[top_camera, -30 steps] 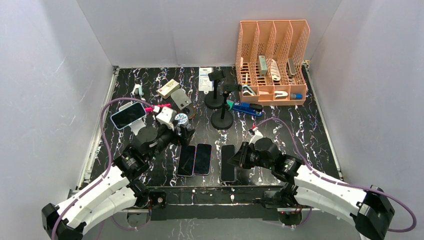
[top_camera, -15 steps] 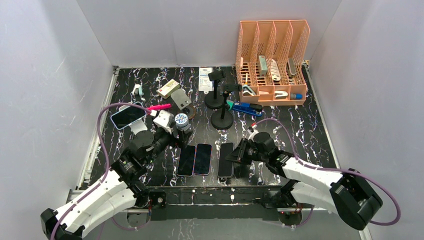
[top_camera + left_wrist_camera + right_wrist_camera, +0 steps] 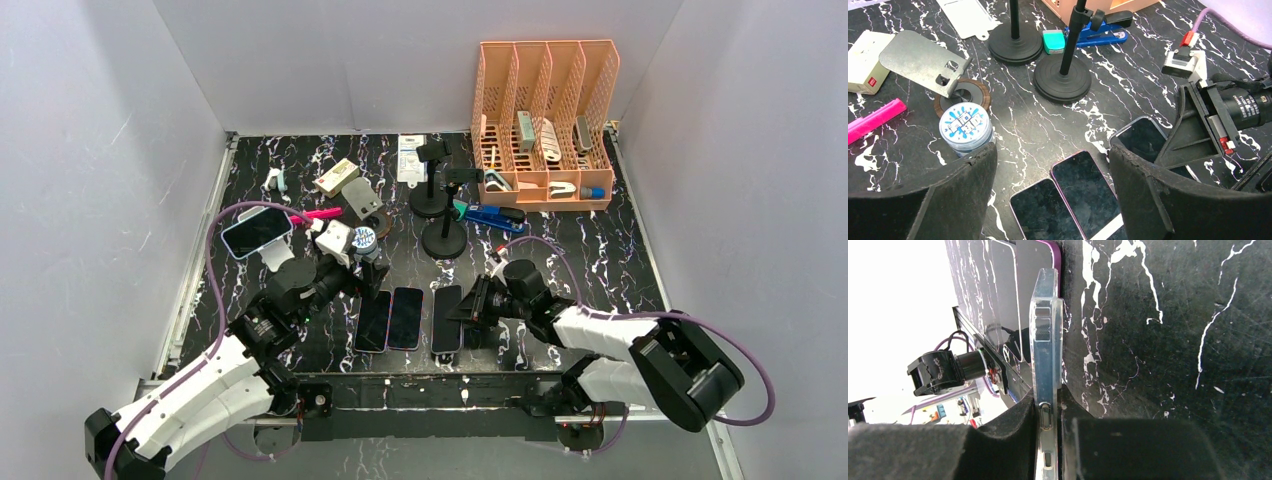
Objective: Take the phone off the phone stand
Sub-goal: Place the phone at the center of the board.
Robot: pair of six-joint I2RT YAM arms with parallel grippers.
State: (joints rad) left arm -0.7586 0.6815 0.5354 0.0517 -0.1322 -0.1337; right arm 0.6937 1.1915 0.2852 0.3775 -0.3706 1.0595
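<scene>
Near the front edge of the counter [image 3: 590,262], my right fingers [image 3: 1138,450] clamp the clear-cased phone [image 3: 1046,340], just beside two flat-lying phones [image 3: 1083,185]. My left fingers [image 3: 1158,200] hang spread wide above those two.

We are observing the table [image 3: 630,230] from high behind the arm bases [image 3: 310,398], looking down and forward. The left wrist camera is looking obliquely past the left gripper [image 3: 1052,150], high over the surface. The right wrist camera is sitting rolled sideways, very near the clear-cased phone [image 3: 1046,340]. All three views are sharing the flat phones [image 3: 390,318].
</scene>
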